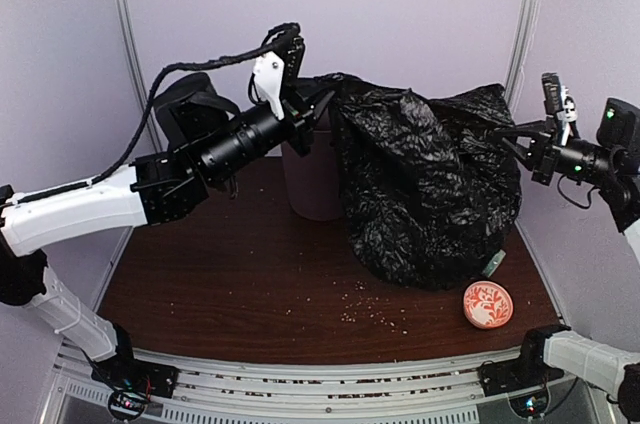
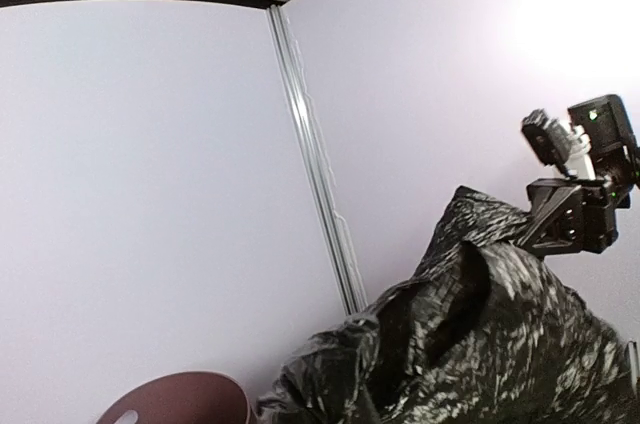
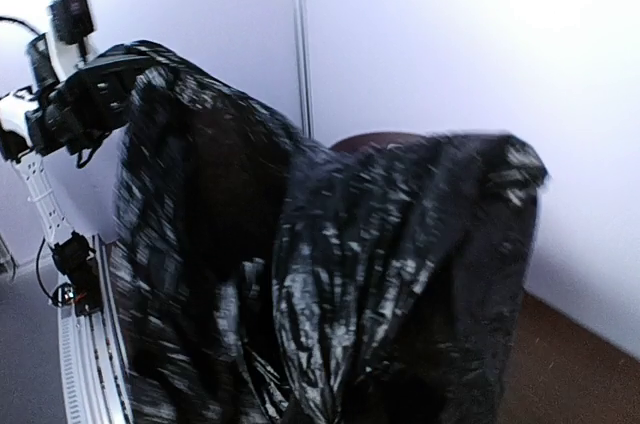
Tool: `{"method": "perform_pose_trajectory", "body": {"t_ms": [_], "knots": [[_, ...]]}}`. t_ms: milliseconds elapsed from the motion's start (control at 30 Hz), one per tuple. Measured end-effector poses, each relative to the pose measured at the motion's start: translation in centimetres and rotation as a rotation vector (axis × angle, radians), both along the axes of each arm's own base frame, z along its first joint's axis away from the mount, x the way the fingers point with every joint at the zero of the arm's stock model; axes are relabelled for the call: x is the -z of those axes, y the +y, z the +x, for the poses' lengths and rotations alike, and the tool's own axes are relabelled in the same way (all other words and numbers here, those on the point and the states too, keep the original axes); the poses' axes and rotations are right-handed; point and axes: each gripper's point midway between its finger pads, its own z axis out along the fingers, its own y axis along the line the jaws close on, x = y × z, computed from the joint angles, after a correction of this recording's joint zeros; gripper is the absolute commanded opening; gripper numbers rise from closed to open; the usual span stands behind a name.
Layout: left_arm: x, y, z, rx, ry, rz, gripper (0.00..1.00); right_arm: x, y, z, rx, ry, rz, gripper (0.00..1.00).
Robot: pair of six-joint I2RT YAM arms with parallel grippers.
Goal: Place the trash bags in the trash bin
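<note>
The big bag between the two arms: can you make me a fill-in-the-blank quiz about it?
The trash bag is ___ in colour.
The left gripper and right gripper are both ___ (open or shut) on its top edge.
The trash bin stands nearer the ___ arm.
Missing: black; shut; left.

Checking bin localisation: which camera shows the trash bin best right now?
Top external: the trash bin shows its wall down to the table, though the black bag and left arm cover its rim. Left wrist catches only some rim at the frame's bottom; right wrist, a sliver behind the bag.
</note>
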Motion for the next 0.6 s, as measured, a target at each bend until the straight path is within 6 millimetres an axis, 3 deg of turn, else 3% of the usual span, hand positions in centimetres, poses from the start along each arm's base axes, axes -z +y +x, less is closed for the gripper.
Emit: {"method": "perform_pose_trajectory", "body": {"t_ms": [67, 167, 267, 333, 467, 600], "knots": [[0.0, 0.1, 0.5, -0.015, 0.002, -0.003, 0.00, 1.9, 0.0, 1.7, 0.005, 0.103, 0.035, 0.00], [3.3, -1.5, 1.6, -0.020, 0.048, 0.076, 0.00, 3.7, 0.0, 4.6, 0.019, 0.234, 0.082, 0.00], [7.1, -2.7, 2.4, -0.021, 0.108, 0.170, 0.00, 4.0, 0.0, 5.4, 0.026, 0.278, 0.112, 0.00], [8.3, -2.8, 2.8, -0.020, 0.134, 0.198, 0.00, 3.6, -0.1, 5.6, 0.033, 0.276, 0.127, 0.00], [8.1, -1.8, 4.8, -0.036, 0.163, 0.181, 0.00, 2.7, -0.9, 6.9, 0.107, 0.261, 0.147, 0.00], [6.2, -2.3, 9.2, -0.069, 0.173, 0.131, 0.00, 1.6, -2.7, 11.0, 0.263, 0.260, 0.156, 0.00]]}}
